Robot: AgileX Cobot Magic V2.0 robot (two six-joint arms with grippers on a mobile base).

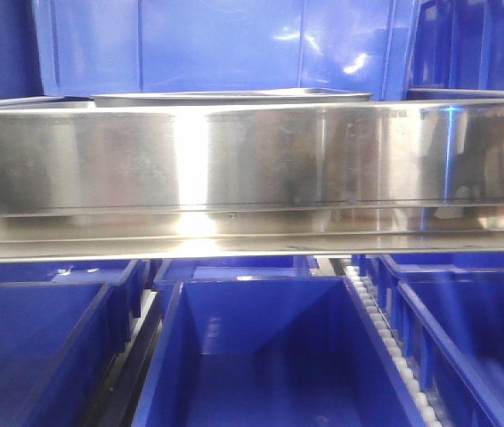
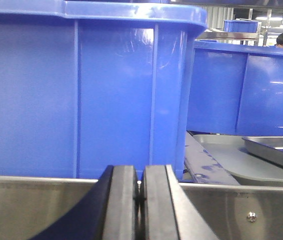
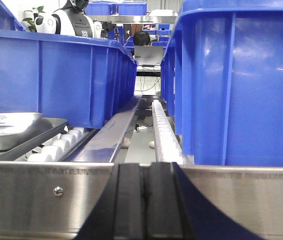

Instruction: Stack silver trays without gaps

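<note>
In the front view only the thin rim of a silver tray (image 1: 234, 95) shows, just above the shelf rail. The left wrist view has a silver tray (image 2: 274, 149) at the right, resting on a wider grey one (image 2: 221, 157). At the left of the right wrist view a shiny tray (image 3: 1, 129) sits in a darker tray (image 3: 49, 126). My left gripper (image 2: 140, 186) is shut and holds nothing; it is low in front of the rail and faces a blue bin. My right gripper (image 3: 145, 172) is also shut and holds nothing, in front of the rail and to the right of the trays.
A long brushed-steel shelf rail (image 1: 252, 169) runs across in front of both grippers. Deep blue bins stand on the shelf (image 2: 81, 90) (image 3: 236, 80) (image 3: 56, 75) and below it (image 1: 270, 356). White roller tracks (image 3: 164, 135) run back between the bins.
</note>
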